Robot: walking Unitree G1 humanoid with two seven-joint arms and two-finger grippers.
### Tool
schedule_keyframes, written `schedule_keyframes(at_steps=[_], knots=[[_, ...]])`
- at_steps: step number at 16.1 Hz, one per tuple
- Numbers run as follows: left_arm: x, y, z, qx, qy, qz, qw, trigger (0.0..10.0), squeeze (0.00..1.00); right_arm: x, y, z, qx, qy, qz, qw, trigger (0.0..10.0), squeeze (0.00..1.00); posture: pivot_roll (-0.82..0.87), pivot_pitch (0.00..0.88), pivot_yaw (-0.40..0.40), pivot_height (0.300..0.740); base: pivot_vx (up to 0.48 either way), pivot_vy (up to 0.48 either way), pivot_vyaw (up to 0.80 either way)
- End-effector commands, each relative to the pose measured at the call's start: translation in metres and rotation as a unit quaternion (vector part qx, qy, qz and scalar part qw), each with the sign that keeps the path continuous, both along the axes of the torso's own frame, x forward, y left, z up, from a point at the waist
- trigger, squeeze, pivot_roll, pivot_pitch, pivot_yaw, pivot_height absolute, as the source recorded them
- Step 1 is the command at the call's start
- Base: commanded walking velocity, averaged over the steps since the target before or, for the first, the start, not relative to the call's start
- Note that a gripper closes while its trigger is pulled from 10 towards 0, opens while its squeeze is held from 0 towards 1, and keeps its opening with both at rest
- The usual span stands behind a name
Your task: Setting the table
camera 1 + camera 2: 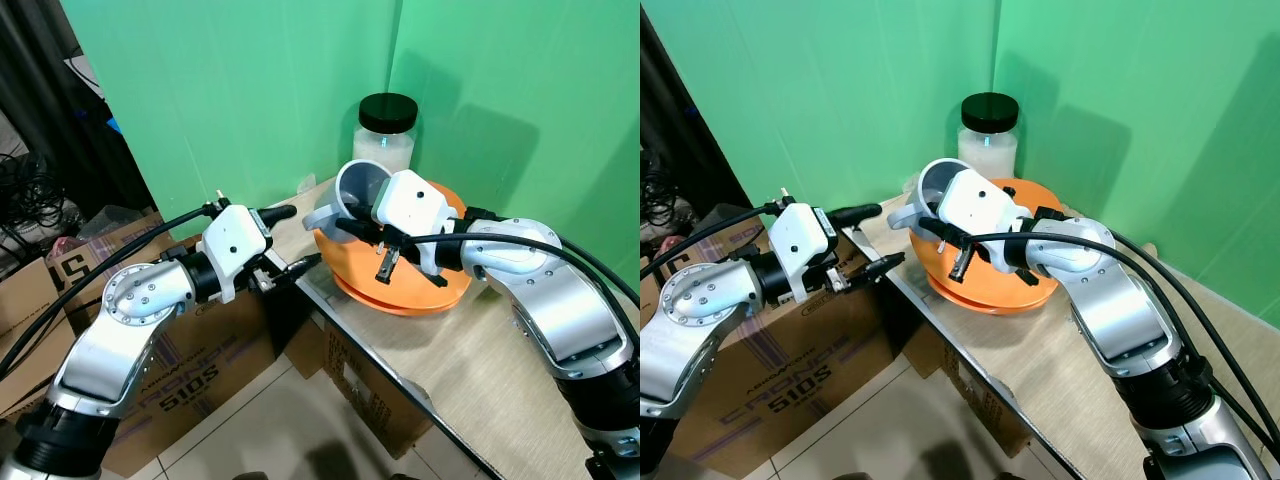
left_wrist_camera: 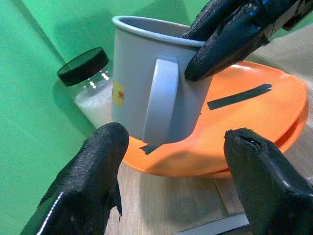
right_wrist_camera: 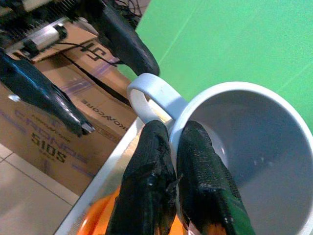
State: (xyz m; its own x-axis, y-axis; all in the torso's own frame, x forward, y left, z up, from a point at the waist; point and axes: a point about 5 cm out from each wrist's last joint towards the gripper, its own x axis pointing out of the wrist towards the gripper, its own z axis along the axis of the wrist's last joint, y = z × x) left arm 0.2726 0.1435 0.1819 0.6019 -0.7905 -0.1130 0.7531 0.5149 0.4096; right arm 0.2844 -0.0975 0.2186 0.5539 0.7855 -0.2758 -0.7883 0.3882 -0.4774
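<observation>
On the far corner of the desk (image 1: pixel 470 370), against the green backdrop, an orange plate (image 1: pixel 440 290) sits stacked on another, and a grey mug (image 1: pixel 355 195) stands at its left edge, tipped so that its mouth faces up and toward the left, its long axis leaning away from upright. The mug's handle (image 1: pixel 325 215) sticks out toward the desk's edge and the robot's left arm. The right end effector (image 3: pixel 168 196) is clamped on the mug's rim right beside the handle, one finger inside the wall and one outside. The right wrist view looks straight down into the mug's bare grey interior, which the head views barely show. The left end effector (image 1: pixel 290 240) hovers just off the desk's edge, its fingers (image 2: pixel 93 181) spread apart and pointing at the mug without touching it. The left wrist view shows the mug side-on: handle facing the camera, a small yellow and red label (image 2: pixel 119 93) beside it, and strips of black tape (image 2: pixel 239 96) on the plate. Behind the plates stands a jar (image 1: pixel 385 140) of white stuff with a black lid. Cardboard boxes (image 1: pixel 170 380) sit on the floor below the left arm.
</observation>
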Motion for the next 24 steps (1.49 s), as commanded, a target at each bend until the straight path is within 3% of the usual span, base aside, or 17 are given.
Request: schedule_keyframes(at_steps=[1,14,24], knots=[[0.002,-0.001,0.003,0.009,-0.008,-0.009,1.000,0.0,0.00,-0.001,-0.003,0.007,0.006,-0.007,0.002,1.000,0.0,0.00,0.00,0.000,0.053,0.740,0.000,0.000,0.00],[0.018,-0.012,0.005,0.004,-0.024,-0.044,0.999,0.0,0.00,-0.008,0.002,0.006,0.000,0.006,0.028,1.000,0.0,0.00,0.00,0.000,0.060,0.740,0.000,0.000,0.00],[0.023,-0.005,0.006,0.006,-0.030,-0.020,0.999,0.0,0.00,-0.008,0.003,0.007,-0.001,0.003,0.031,1.000,0.0,0.00,0.00,0.000,0.065,0.740,0.000,0.000,0.00]])
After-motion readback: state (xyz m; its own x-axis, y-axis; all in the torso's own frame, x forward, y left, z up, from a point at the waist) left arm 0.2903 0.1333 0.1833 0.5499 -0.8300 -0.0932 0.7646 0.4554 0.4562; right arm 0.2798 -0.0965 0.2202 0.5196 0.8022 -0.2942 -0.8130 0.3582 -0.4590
